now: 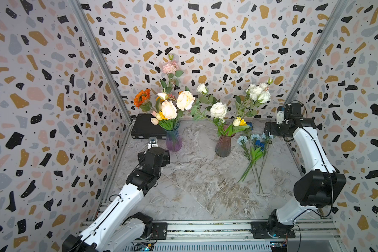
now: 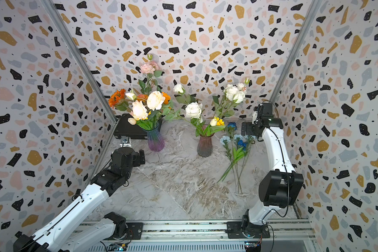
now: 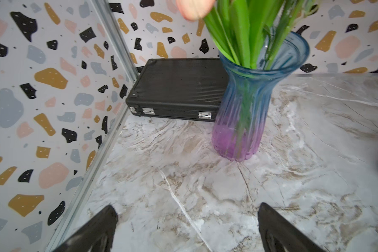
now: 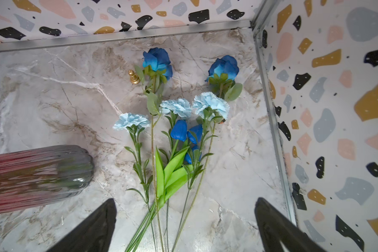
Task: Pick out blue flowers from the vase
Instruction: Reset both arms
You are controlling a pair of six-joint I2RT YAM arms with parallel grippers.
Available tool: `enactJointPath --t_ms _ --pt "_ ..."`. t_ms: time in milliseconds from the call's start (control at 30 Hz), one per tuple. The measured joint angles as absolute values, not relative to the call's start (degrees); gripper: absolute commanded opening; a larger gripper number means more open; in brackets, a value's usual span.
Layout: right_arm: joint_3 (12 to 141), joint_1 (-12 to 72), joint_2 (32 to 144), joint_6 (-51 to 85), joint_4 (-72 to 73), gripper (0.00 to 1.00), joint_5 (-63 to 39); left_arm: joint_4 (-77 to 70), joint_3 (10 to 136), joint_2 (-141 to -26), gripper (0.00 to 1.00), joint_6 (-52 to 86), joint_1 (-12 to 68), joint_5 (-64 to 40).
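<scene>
The blue flowers [image 1: 254, 144] [image 2: 238, 141] lie in a bunch on the marble table, to the right of the maroon vase [image 1: 224, 145] [image 2: 205, 145]. In the right wrist view I see pale blue ruffled heads [image 4: 177, 107], deep blue roses [image 4: 158, 60] and long green stems. My right gripper [image 4: 186, 200] [image 1: 270, 131] hangs open above the stems and holds nothing. The maroon vase [image 4: 37, 174] carries white roses and a yellow flower. My left gripper [image 3: 187, 206] [image 1: 152, 143] is open and empty, near the blue-purple vase [image 3: 244, 109] [image 1: 174, 139].
A black case [image 1: 146, 128] [image 3: 177, 87] lies in the back left corner behind the blue-purple vase, which holds cream, orange and pink flowers. A small gold pawn-shaped piece [image 4: 133, 77] stands by the blue roses. Patterned walls enclose the table on three sides.
</scene>
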State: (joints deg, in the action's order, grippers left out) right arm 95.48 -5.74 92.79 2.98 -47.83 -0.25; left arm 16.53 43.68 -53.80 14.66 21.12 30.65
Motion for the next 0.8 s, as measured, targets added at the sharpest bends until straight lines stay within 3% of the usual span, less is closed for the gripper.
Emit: enactJointPath --t_ms 267,500,800 --pt "80.3 -7.4 82.0 4.1 -39.2 1.0 3.0 15.2 43.2 -53.4 0.99 14.8 8.2 18.8" --pt "68.4 -8.4 78.0 5.7 -29.1 0.99 -0.1 7.6 34.9 -52.2 0.99 13.1 -0.7 9.4" --pt "36.1 -8.4 69.9 7.5 -2.7 0.99 -0.7 -6.9 27.0 -58.2 0.99 11.1 -10.0 -4.3"
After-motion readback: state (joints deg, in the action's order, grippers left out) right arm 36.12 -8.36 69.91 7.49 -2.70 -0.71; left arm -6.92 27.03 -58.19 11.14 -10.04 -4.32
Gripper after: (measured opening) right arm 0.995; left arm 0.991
